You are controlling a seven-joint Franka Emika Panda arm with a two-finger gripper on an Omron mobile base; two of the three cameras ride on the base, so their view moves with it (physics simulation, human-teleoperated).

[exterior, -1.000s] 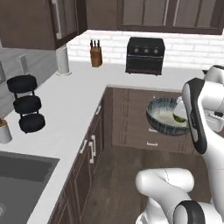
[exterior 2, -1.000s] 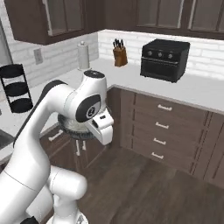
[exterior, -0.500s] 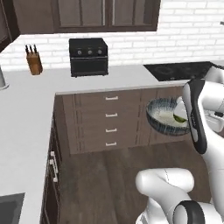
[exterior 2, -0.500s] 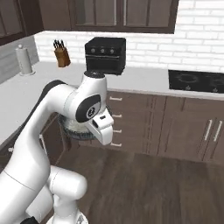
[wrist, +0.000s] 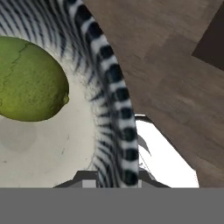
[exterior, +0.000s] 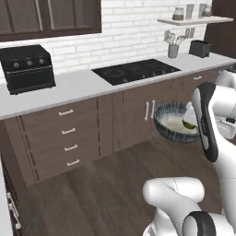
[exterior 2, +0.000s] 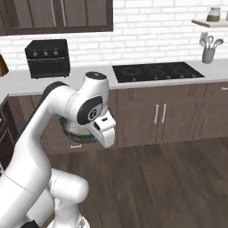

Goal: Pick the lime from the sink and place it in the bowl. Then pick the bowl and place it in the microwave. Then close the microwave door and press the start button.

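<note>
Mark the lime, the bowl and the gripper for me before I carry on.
lime (wrist: pixel 30 81), hand view, middle of its green skin.
bowl (exterior: pixel 167 112), left base view, far part of its striped rim.
gripper (wrist: pixel 117 174), hand view, where the bowl's rim passes between the fingertips.

White brick wall (exterior: pixel 138 32), dark brown wooden cabinets (exterior: pixel 69 133) under a pale grey countertop (exterior: pixel 73 87), black inset cooktop (exterior: pixel 136 71), dark wood-plank floor (exterior 2: pixel 169 178), small wall shelf (exterior: pixel 193 20).
</note>
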